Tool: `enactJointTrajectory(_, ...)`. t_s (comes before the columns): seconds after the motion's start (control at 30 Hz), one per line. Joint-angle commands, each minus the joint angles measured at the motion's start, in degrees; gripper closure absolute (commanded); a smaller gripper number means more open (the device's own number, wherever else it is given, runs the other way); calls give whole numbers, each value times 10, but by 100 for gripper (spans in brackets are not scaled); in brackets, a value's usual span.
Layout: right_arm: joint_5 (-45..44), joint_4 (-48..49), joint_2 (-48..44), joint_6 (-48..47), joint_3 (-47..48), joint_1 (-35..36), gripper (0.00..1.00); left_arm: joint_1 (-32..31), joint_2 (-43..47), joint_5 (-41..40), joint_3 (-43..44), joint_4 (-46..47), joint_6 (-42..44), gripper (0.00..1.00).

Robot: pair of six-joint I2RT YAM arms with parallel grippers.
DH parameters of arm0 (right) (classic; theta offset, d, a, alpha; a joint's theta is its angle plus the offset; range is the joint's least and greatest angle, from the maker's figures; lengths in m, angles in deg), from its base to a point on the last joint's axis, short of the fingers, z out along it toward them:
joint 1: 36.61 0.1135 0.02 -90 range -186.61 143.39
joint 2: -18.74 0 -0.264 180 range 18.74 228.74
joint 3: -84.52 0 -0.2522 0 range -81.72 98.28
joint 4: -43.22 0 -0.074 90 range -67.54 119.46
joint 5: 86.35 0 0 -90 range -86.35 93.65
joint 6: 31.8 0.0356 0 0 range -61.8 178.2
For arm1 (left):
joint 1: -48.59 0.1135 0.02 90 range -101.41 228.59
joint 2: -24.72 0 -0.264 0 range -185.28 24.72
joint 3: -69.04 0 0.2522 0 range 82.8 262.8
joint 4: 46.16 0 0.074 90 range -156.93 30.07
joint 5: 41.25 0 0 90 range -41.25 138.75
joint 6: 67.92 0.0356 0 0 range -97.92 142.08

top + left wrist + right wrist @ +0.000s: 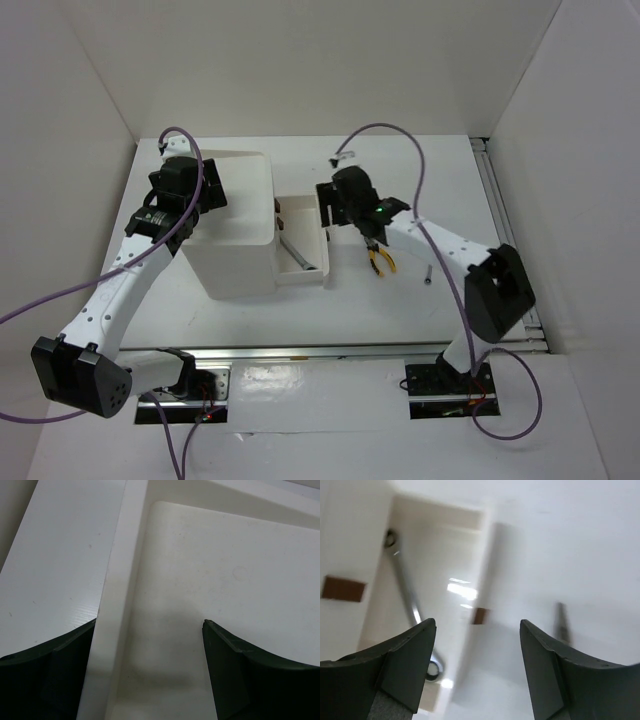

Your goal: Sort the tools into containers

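The white box unit (235,225) has one shallow drawer (312,215) slid out to the right. A silver wrench (298,258) lies in that drawer and also shows in the right wrist view as a blurred wrench (406,597). My right gripper (336,213) hovers open over the drawer's right edge, its jaws (477,630) empty. Yellow-and-black pliers (380,262) lie on the table under the right arm. My left gripper (185,195) is open over the shallow top tray, and in its wrist view the gripper (150,625) straddles the tray's rim (117,605).
A small grey tool (428,275) lies on the table right of the pliers. Brown drawer handles (342,587) show on the unit. White walls enclose the table, with a metal rail (505,215) along the right side.
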Motion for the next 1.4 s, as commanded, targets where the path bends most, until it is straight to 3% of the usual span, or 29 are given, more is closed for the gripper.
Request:
enactJointTrajectory(0.0, -114, -34, -100, 50, -51, -55, 25, -20, -46, 96, -31, -93, -3, 10)
enactJointTrajectory(0.2, -82, -95, -160, 96, -177, -231, 25, -20, -46, 101, -31, -93, -3, 10)
enactJointTrajectory(0.47, -22, -71, -188, 109, -265, -341, 27, -20, -46, 101, -31, -88, -3, 10)
enactJointTrajectory(0.73, 30, -46, -137, 102, -283, -382, 33, -20, -46, 106, -31, -88, -3, 10)
enactJointTrajectory(1.0, 16, -52, -88, 102, -285, -394, 42, -20, -46, 106, -31, -88, -3, 10)
enactJointTrajectory(1.03, 16, -53, -88, 102, -285, -394, 43, -20, -46, 106, -31, -88, -3, 10)
enactJointTrajectory(1.2, 29, -59, -57, 102, -290, -394, 75, -20, -46, 106, -31, -88, -3, 10)
enactJointTrajectory(1.37, 52, -53, -31, 97, -295, -394, 89, -20, -46, 106, -31, -88, -3, 10)
